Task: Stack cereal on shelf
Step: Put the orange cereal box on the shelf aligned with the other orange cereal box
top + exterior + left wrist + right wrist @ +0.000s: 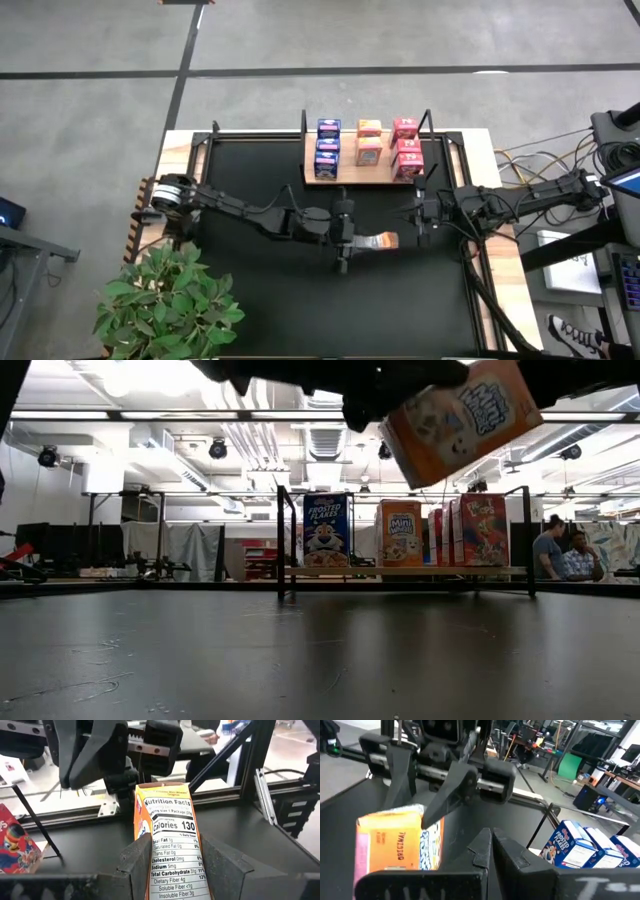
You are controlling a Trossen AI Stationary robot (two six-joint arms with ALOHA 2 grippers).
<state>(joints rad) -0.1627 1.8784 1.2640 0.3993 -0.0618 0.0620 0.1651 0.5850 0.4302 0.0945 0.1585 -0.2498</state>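
Orange cereal box [167,840] is hanging above the desk [260,300], grasped by the left fingers [227,865]. Right fingers [492,847], clenched on nothing, are waiting just beside it, near the shelf [365,178].

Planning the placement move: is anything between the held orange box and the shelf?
Nothing visible. The left gripper holds the orange box above bare mat; the shelf lies beyond. The right gripper waits beside that path, fingers shut.
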